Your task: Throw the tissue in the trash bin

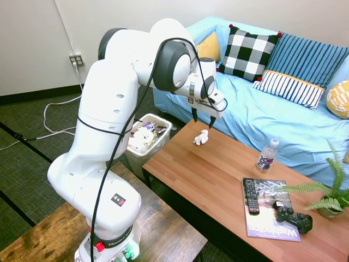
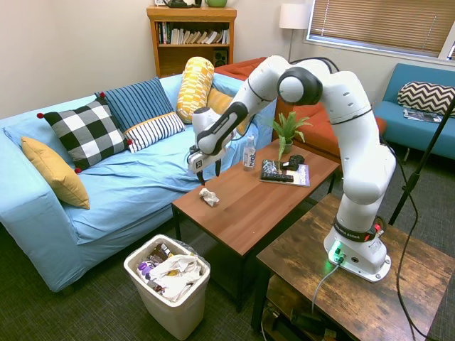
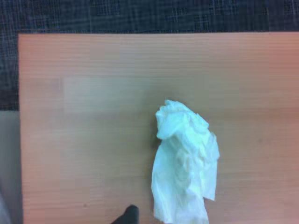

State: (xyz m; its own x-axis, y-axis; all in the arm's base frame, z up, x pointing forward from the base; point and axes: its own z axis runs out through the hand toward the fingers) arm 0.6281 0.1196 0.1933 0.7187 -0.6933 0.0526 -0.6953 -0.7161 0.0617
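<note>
While the tissue (image 1: 200,137) lay on the wooden worktop (image 1: 218,180) near its end by the sofa, the hand (image 1: 203,119) hung just above it with the two fingers apart and holding nothing. The tissue looked very light and soft, so I judged it would crush easily and could slip out of a shallow pinch. A grip around the thick crumpled middle seemed the best. The trash bin (image 2: 170,312) stood on the floor beside that end of the worktop, already holding papers and wrappers.
</note>
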